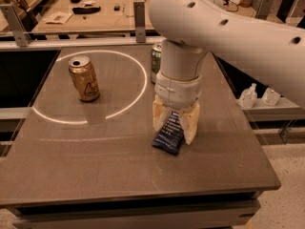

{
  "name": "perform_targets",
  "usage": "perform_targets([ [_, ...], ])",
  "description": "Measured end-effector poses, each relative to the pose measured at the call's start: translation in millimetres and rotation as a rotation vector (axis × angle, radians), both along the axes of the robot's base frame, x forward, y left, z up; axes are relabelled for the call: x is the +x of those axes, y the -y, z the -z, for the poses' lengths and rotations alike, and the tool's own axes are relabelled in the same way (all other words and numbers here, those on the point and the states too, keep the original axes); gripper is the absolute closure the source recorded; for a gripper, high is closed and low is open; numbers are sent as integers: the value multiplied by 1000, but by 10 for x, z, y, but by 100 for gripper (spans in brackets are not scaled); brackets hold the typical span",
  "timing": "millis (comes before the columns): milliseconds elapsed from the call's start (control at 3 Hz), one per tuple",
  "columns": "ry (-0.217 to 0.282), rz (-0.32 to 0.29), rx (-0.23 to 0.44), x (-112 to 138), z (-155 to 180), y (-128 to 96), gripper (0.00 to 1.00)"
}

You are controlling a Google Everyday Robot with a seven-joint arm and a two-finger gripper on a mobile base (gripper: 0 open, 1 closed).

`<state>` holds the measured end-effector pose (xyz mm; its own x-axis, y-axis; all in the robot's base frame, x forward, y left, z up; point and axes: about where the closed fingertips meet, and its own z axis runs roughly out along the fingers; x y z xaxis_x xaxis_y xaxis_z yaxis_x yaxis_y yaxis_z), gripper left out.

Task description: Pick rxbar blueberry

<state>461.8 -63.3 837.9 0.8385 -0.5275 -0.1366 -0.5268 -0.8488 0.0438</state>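
The rxbar blueberry, a flat navy-blue bar with pale text, lies on the dark table right of centre. My gripper points straight down over it. Its two cream fingers are closing in on the bar's two sides, at table level. The bar's upper end is hidden between the fingers and its lower end sticks out toward the front. The white arm comes in from the upper right.
A gold can stands upright at the left, inside a white ring marked on the table. A green can stands behind the gripper, partly hidden by the arm. Small white bottles sit on a shelf beyond the right edge.
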Motion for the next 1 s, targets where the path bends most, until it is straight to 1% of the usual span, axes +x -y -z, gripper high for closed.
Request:
perform_targets([
  [333, 1, 4, 9, -25, -11, 20, 64],
  [667, 26, 10, 22, -27, -111, 52, 88],
  [1000, 53, 13, 28, -19, -204, 69, 100],
])
